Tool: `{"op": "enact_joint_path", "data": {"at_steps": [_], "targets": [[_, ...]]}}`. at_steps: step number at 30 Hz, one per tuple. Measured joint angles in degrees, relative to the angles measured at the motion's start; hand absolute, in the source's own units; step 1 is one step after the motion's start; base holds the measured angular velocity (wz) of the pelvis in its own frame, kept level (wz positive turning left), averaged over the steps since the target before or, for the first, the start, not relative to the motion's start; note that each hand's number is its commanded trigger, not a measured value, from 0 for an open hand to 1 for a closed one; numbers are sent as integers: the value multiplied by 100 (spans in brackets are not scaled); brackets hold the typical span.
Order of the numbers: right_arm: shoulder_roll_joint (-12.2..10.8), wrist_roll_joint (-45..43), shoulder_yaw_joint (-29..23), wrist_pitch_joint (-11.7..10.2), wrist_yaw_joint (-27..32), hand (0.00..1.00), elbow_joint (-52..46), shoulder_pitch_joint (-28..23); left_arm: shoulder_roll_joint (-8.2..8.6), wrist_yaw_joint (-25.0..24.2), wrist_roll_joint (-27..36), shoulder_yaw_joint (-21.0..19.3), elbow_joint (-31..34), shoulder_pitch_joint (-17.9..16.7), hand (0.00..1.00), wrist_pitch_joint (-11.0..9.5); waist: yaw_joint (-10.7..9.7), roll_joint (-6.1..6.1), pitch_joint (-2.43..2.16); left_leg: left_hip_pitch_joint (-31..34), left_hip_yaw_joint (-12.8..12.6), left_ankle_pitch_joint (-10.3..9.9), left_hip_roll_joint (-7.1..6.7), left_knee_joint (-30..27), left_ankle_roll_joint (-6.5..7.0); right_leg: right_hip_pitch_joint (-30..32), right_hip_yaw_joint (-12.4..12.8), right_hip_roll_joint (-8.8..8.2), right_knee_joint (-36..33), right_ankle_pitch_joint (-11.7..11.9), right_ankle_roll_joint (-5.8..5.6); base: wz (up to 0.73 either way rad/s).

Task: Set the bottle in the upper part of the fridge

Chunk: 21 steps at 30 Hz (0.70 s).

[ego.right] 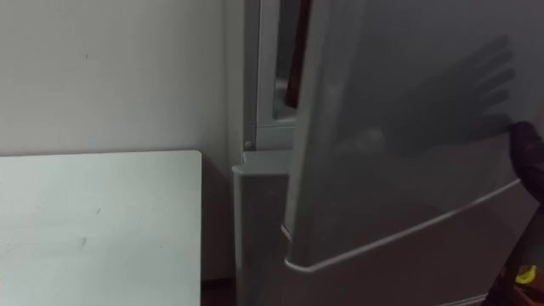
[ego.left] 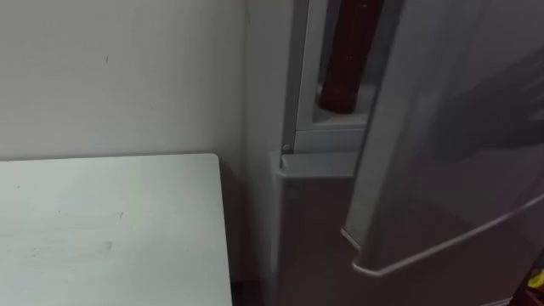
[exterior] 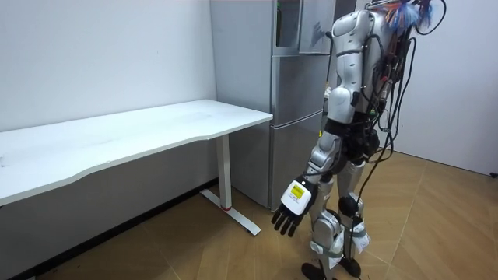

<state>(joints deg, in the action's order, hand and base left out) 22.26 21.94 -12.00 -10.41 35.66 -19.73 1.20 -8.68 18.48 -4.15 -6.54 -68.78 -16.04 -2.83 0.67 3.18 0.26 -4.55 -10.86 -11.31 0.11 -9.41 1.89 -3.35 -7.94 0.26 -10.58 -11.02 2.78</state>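
Robot standing close before fridge (exterior: 299, 117), white table (exterior: 156, 128) at its left. Upper door (ego.left: 442, 127) hanging partly open. Dark red bottle (ego.left: 347, 59) standing upright inside upper fridge, showing through gap beside door. Left hand (exterior: 290, 210) hanging low beside leg, fingers relaxed and straight, holding nothing. Right hand (ego.right: 529, 161) showing as dark shape against door front; cannot tell its state.

The bottle (ego.left: 344, 59) runs off the top edge and its right side is hidden behind the partly open upper door (ego.left: 442, 153), which is itself cut off above and at the right, while the right hand (ego.right: 529, 161) is a dark blur clipped by the right eye view's right edge
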Motion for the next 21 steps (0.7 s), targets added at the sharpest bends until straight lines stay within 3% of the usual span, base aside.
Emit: {"op": "enact_joint_path", "data": {"at_steps": [8, 14, 21], "targets": [[0, 1, 285, 15, -393, 0, 1, 26, -13, -44, -19, 2, 11, 58, 0, 7, 153, -3, 5, -12, 19, 1, 0, -12, -1, -50, -14, -3, 1, -1, 1, 2], [0, -1, 523, 20, -673, 0, 1, 126, -82, -143, -46, 5, 11, 116, 0, 4, 309, 75, -5, 2, 31, 1, -3, -9, 0, -71, -25, -7, -1, -4, -1, 2], [0, -274, 637, 48, -889, 0, 44, 245, -139, -193, -56, 2, 13, 93, 0, 78, 429, 153, 22, 7, 183, 0, -27, -13, 0, -171, -165, -17, 99, 12, -9, 10]]}}
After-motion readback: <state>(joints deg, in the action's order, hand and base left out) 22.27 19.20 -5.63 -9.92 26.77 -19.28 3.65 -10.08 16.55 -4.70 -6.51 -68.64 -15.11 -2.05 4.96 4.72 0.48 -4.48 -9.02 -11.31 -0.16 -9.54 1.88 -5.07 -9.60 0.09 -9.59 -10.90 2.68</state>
